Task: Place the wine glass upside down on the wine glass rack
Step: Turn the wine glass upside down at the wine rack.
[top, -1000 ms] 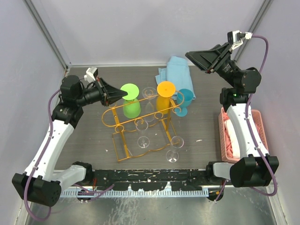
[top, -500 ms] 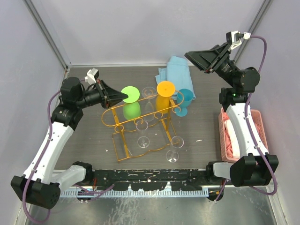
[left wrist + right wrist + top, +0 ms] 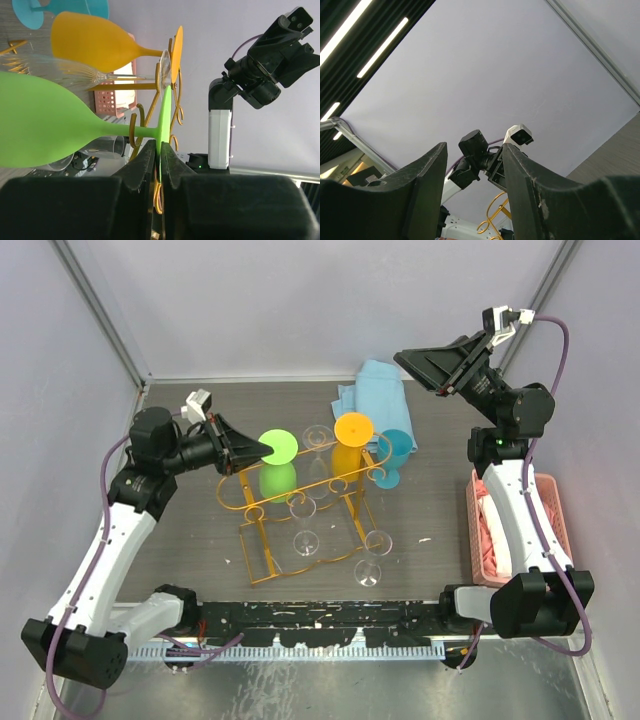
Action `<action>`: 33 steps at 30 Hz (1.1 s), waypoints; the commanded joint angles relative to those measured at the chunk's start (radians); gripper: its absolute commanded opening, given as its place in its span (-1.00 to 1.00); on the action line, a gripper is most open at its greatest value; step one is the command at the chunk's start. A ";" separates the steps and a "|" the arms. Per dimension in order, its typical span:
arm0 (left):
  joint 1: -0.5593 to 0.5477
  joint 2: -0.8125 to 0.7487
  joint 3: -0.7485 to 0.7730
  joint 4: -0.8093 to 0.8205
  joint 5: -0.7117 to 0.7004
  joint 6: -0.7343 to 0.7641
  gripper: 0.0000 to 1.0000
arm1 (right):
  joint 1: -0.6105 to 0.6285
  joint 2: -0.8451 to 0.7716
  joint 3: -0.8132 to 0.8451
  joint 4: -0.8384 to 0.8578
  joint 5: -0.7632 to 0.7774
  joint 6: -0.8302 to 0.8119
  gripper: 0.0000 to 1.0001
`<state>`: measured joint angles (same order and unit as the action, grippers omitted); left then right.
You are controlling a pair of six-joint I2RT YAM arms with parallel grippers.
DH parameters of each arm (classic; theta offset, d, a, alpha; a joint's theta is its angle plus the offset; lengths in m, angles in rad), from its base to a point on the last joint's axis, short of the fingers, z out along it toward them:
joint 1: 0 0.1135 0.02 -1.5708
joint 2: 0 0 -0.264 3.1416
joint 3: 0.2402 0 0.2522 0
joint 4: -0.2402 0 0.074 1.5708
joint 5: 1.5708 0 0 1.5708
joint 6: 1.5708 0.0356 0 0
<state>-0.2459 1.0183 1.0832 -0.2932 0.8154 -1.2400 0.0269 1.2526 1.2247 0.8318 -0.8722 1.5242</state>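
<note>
Left wrist view is showing the left gripper [image 3: 158,145] with its two dark fingers [image 3: 137,170] standing almost together. Only a thin slit is staying between them. The rim of the flat foot of the green wine glass [image 3: 50,120] is sitting in this slit, so the gripper is holding the glass by its foot.

The glass is looking opaque and bright green, with a long rounded bowl, a thin stem and a thin disc foot (here seen edge-on). Its stem is running away from the fingers, crossing the gold wire of the wine glass rack [image 3: 178,95] just beside the fingertips.

From the top external camera, the left gripper [image 3: 262,447] is reaching from the left to the left part of the wine glass rack [image 3: 297,502]. The green wine glass [image 3: 279,447] is standing upside down there: its foot is lying on top by the far rail and its bowl is hanging below, inside the oval. I cannot tell whether the foot is resting on the rail.

An orange glass [image 3: 353,428] is hanging upside down further right on the rack, with a clear glass [image 3: 318,437] between the two.

The right gripper [image 3: 400,358] is hovering high at the far right, well apart from the rack. Its jaws are standing apart with nothing between them.
</note>
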 commanded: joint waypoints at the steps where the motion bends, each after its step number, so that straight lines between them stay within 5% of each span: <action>1: -0.010 -0.030 0.021 -0.033 0.003 0.039 -0.75 | 0.006 -0.005 0.018 0.030 0.022 -0.004 0.08; 17: -0.018 -0.089 0.011 -0.111 -0.023 0.053 -0.28 | 0.006 -0.020 -0.002 0.034 0.032 -0.001 0.08; 33: -0.017 -0.183 0.014 -0.187 -0.042 0.055 -0.19 | 0.006 -0.041 -0.022 0.033 0.040 -0.005 0.08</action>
<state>-0.2600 0.8745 1.0836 -0.4618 0.7757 -1.2091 0.0273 1.2518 1.1999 0.8326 -0.8494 1.5249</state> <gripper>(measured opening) 0.402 0.538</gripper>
